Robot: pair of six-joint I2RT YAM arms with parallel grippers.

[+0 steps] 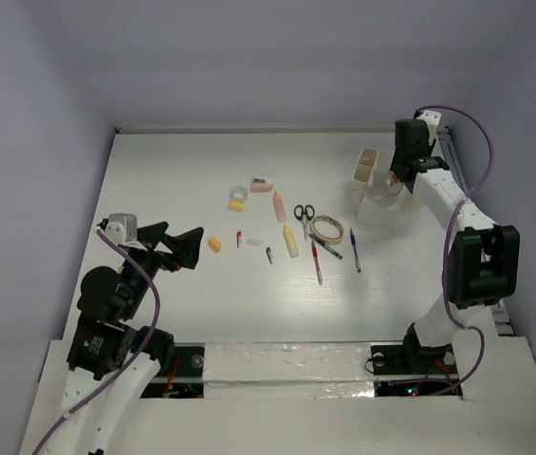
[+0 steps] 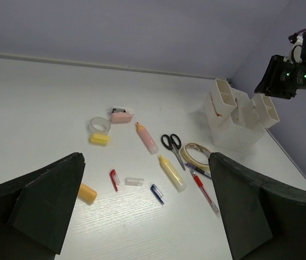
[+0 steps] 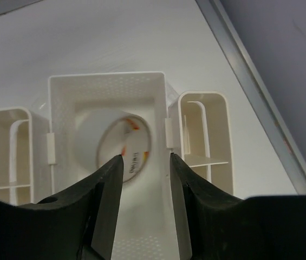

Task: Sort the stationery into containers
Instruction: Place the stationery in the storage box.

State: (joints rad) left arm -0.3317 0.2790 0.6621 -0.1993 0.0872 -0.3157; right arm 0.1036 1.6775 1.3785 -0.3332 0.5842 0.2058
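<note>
Holding the right gripper [image 3: 145, 157] parted, pinching nothing, above the tape roll [image 3: 113, 142] lying in the middle compartment of the organizer [image 3: 107, 79], centre of the wrist frame; probably wanting a straight lift clear of the thin walls before reaching for the scissors [image 1: 304, 212] and pens [image 1: 316, 261] mid-table; resting the left gripper [image 1: 177, 248] spread wide, lower left
</note>
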